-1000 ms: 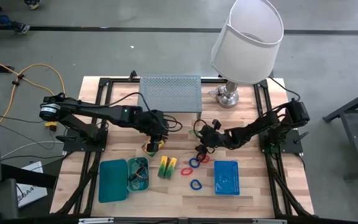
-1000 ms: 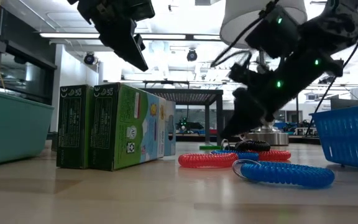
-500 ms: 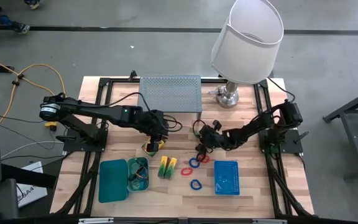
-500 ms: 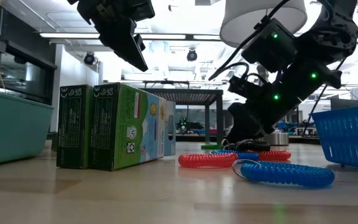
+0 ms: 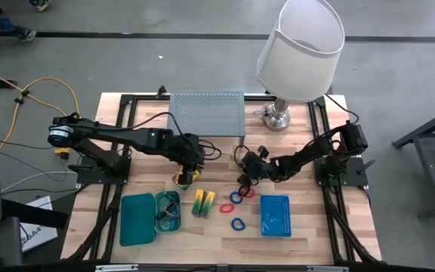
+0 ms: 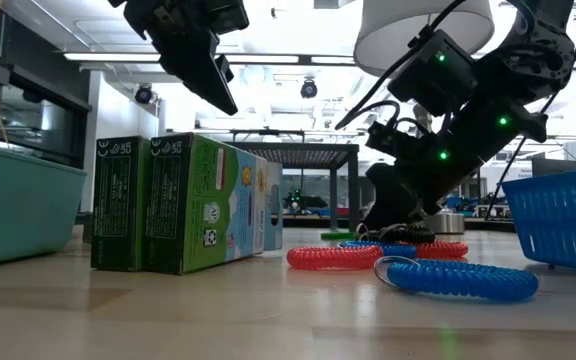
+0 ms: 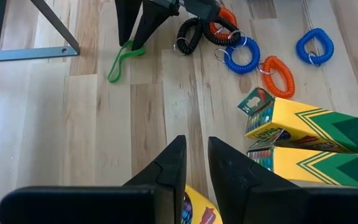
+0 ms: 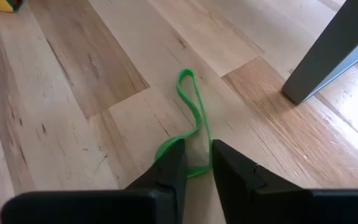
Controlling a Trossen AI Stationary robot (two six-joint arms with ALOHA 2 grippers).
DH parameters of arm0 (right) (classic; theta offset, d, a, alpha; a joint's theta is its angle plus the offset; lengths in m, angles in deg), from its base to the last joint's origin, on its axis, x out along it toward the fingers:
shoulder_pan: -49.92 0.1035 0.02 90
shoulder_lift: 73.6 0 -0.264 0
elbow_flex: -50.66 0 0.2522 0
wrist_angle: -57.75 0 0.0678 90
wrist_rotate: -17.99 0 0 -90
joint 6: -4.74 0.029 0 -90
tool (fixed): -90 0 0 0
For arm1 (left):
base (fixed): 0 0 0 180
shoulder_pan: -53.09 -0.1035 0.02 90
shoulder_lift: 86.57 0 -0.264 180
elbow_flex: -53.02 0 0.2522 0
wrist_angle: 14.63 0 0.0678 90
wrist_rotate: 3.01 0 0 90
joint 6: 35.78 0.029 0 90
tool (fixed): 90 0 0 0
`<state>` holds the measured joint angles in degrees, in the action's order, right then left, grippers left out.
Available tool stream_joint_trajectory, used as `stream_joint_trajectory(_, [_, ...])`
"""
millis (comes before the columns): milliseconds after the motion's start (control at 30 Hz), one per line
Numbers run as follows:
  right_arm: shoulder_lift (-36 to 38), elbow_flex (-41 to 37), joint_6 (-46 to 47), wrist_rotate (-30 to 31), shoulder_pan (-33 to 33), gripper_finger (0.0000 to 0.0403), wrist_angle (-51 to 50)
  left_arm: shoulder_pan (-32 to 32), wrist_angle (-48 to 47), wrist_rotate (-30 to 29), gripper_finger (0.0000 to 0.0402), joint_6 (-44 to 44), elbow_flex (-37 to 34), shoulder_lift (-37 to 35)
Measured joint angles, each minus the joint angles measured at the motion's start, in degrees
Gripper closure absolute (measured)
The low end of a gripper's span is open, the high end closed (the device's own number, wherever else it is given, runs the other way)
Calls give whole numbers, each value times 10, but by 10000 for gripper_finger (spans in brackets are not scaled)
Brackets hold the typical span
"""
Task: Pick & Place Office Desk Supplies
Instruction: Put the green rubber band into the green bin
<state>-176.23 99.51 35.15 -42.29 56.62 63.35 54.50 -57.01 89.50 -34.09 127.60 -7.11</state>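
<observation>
My left gripper (image 5: 188, 173) hovers high above the table's middle, nearly shut and empty, above a small yellow crayon box (image 5: 183, 180). My right gripper (image 8: 197, 146) is open by a narrow gap. Its tips are down at the tabletop (image 6: 388, 226), on either side of one end of a flat green band loop (image 8: 190, 102). Two yellow-green crayon boxes (image 5: 204, 202) stand side by side on the wood. Red, blue and black coil loops (image 7: 241, 53) lie flat beside the right gripper. Teal trays (image 5: 137, 219) and a blue mesh basket (image 5: 276, 215) sit near the front edge. My left gripper has nothing between its two fingers. Only a strip of yellow (image 7: 196, 208) shows far back in the gap, so the rest of the box below is hidden by the fingers. The fingers slant down toward the table's right, and the box is on the table.
The grey perforated riser (image 5: 206, 113) and the lamp base (image 5: 276, 117) stand at the far edge, and the white shade (image 5: 300, 41) overhangs them. One riser leg (image 8: 328, 59) stands close beside the right gripper. Bare wood lies between the two grippers.
My right gripper has come down toward the table beside the black coil, and its arm has tipped lower and shifted a little toward the left. The left arm and the supplies have stayed where they were.
</observation>
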Motion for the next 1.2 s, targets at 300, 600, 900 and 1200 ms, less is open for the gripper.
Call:
stream_joint_trajectory(300, [0, 0, 0, -3, 0, 398, 4, 0, 0, 0, 340, 0, 0, 0])
stream_joint_trajectory(600, [2, -1, -27, 0, 10, 401, 30, 0, -1, 0, 340, -1, 0, 0])
stream_joint_trajectory(900, [46, -1, -94, 22, 37, 401, 81, 0, 0, 0, 340, -3, 0, 0])
stream_joint_trajectory(1200, [78, 39, -176, 18, 42, 401, 113, 0, 33, 2, 340, 12, 0, 0])
